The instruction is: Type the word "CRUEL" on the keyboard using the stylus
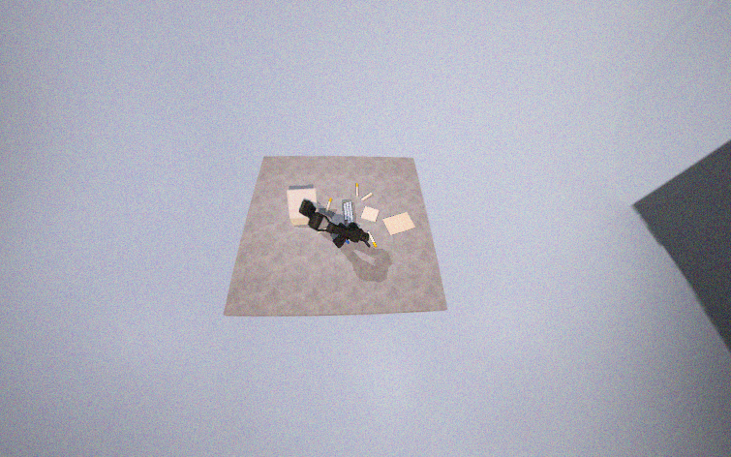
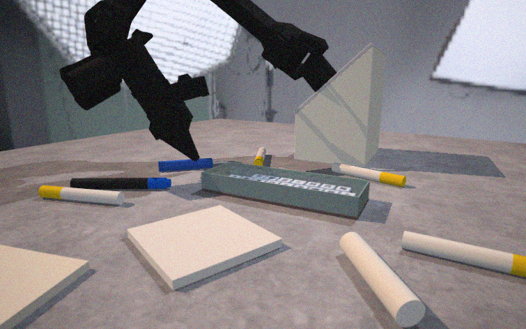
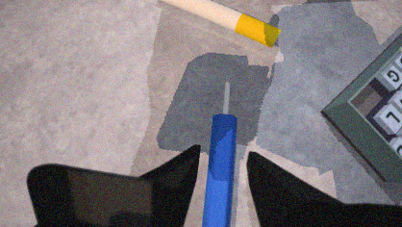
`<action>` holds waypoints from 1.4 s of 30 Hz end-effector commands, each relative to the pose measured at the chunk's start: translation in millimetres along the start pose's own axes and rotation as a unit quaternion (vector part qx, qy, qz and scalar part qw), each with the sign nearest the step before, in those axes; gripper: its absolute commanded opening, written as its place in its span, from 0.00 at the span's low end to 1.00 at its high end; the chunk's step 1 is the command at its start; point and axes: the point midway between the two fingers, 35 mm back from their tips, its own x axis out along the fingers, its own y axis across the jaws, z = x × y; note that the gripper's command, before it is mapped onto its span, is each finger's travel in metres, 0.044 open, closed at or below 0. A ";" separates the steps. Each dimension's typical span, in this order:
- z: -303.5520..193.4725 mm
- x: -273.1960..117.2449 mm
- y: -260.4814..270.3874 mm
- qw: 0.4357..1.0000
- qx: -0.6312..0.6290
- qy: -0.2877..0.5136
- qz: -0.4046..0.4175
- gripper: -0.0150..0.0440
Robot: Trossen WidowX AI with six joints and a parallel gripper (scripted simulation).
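The blue stylus (image 1: 348,241) (image 2: 184,164) (image 3: 222,183) lies on the desk with its thin grey tip pointing up the wrist view. My gripper (image 2: 196,158) (image 3: 224,149) is partly open and low over it. In the wrist view its two fingers stand on either side of the stylus, with a gap on each side. In the exterior view the fingertips overlap the stylus. The keyboard (image 1: 348,210) (image 2: 272,195) (image 3: 346,120) is a green-grey tray of white keys to the right in the wrist view, where G and L can be read. Most keys are outside that view.
A black pen (image 2: 109,182) with a blue end and a white and yellow marker (image 2: 89,195) lie near the stylus. Another marker (image 3: 216,14) lies beyond its tip. A cream square (image 2: 203,245), a white cylinder (image 2: 379,277) and a tall wedge (image 2: 338,122) stand around the keyboard.
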 end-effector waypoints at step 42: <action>10.0 -18.1 -1.0 1.000 -0.001 -0.001 0.000 0.25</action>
